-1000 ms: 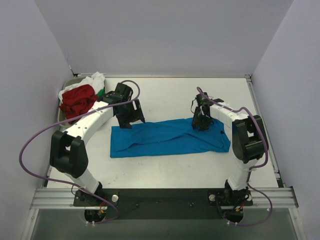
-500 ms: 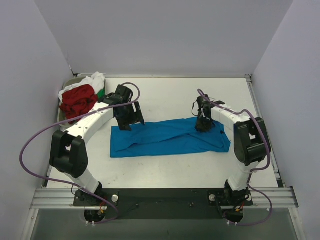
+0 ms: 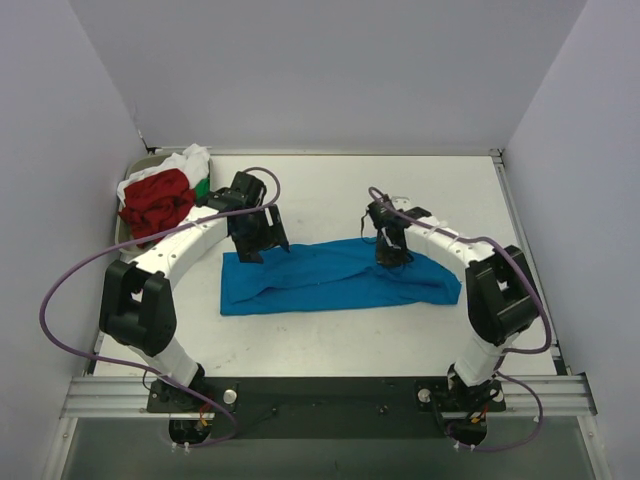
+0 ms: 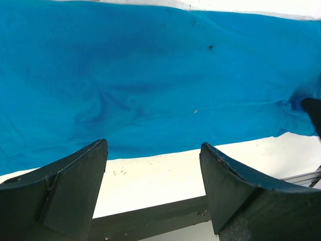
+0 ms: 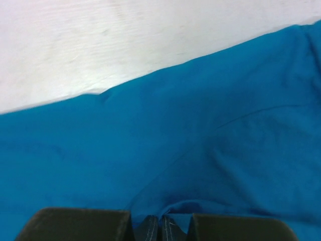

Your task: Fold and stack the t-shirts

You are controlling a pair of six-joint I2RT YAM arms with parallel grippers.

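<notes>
Our right hand point(image 3: 390, 256) has slid left along the far edge of the blue t-shirt point(image 3: 320, 282) & closed up. Its fingers now pinch a fold of blue cloth, right of the shirt's middle. Left hand point(image 3: 256, 243) hasn't budged: spread wide over the shirt's far-left corner, holding nothing. Shirt lies as a long band across the table point(image 3: 330, 190). Red, white & green shirts point(image 3: 160, 195) sit bunched far-left. We reckon this grip starts the next fold.

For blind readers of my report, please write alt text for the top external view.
A blue t-shirt lies as a long strip on the table; the right gripper is shut on it near its far edge, the left gripper open above its left end. Other t-shirts are heaped far left.
</notes>
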